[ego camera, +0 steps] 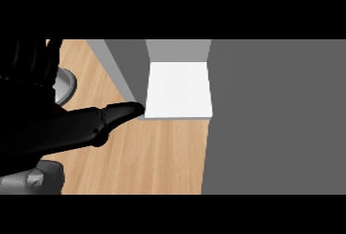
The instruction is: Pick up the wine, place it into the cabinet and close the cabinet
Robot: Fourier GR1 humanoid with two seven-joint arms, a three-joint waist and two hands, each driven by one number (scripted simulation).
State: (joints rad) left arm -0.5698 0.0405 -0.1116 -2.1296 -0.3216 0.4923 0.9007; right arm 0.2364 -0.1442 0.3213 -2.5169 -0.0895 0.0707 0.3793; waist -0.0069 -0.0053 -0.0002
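One view only, from the head, looking steeply down. The left hand (47, 128) fills the left side of it, a large black mass close to the camera, with its grey forearm (30, 178) showing at the lower left corner. The hand's foremost black part reaches to the right and ends just beside the near end of the cabinet's left side wall; whether it touches the wall cannot be told. Whether this hand is spread, closed or clasped on something cannot be told either, since most of it is dark and overlaps itself.

The cabinet stands open. Its white shelf (179, 89) shows as a bright panel in the upper middle, with a grey back wall (177, 49) above it. The cabinet's left side wall runs as a slanted grey strip along the shelf's left side, from the top of the scene down to the shelf's near left corner. The open door, a broad grey panel (277, 114), covers the whole right side, bordering the shelf's right edge.

The wooden counter (155, 155) lies below the shelf and behind the hand.

The wine cannot be made out for certain. A grey rounded shape (65, 84) sits at the left, partly hidden by the hand; whether that is the wine cannot be told.
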